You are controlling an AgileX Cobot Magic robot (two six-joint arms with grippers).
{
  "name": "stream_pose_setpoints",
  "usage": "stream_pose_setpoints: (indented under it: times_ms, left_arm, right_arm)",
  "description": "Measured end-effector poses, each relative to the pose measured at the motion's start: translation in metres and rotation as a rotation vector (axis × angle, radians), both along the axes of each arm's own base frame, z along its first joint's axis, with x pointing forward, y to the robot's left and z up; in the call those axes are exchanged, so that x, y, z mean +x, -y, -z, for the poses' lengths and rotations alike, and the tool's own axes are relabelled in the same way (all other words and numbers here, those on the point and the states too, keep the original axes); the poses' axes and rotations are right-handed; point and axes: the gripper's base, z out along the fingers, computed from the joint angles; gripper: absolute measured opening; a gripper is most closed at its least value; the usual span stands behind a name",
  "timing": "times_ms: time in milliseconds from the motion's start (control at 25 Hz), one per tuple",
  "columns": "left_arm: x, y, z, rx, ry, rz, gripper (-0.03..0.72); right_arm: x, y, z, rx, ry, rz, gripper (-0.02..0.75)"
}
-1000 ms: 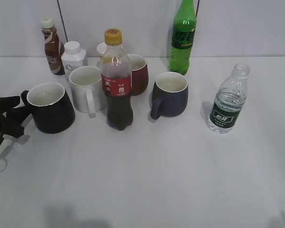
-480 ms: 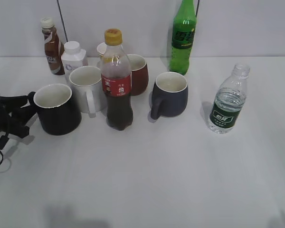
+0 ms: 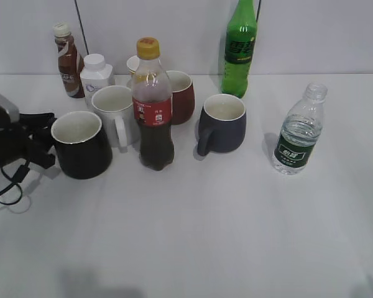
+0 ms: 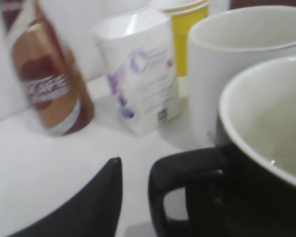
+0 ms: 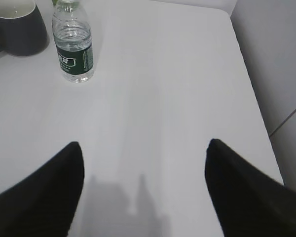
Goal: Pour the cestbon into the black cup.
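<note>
Pouring has not begun; the cestbon stands upright on the table, uncapped, with water showing only up to about its shoulder, and nothing touches it. Seen from the right gripper, it sits well ahead and to the left, just beside the grey mug; that gripper hangs over bare table with its two dark fingers spread wide and nothing between them. The black cup stands upright immediately ahead of the left gripper, its handle turned toward the tool; in the left wrist view the handle lies just beside one finger, with a strip of table between them, so no contact is shown there; this gripper is still closing on the handle. The cup interior looks white and empty; the white mug stands just behind it, and the cola bottle is near its far side. Judged from this: neither lifting nor tilting of the bottle is done; grasping the bottle, carrying it to the cup and tipping it all remain; cup and bottle are well apart, with cola bottle and grey mug between them, which the carry will have to clear.
</note>
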Motion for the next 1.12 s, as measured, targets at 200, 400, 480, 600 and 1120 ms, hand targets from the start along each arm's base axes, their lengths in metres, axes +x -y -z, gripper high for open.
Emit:
stream_pose_setpoints:
  times_ms: [200, 400, 480, 600, 1120]
  left_arm:
    - [0.005, 0.007, -0.001, 0.006, 0.006, 0.018, 0.064]
    - [0.004, 0.008, -0.004, -0.001, 0.019, 0.022, 0.064]
    - [0.0, 0.008, -0.005, 0.0, 0.01, 0.017, 0.062]
    - [-0.012, 0.006, -0.01, 0.003, -0.007, -0.011, 0.06]
    - [-0.094, -0.005, -0.063, -0.099, -0.042, -0.32, 0.056]
  right_arm:
    - [0.0, 0.0, 0.0, 0.0, 0.0, 0.0, 0.589]
    - [0.0, 0.0, 0.0, 0.0, 0.0, 0.0, 0.589]
    - [0.0, 0.0, 0.0, 0.0, 0.0, 0.0, 0.589]
    - [0.0, 0.0, 0.0, 0.005, -0.001, -0.004, 0.589]
    - [0.07, -0.018, -0.042, 0.09, 0.35, -0.078, 0.577]
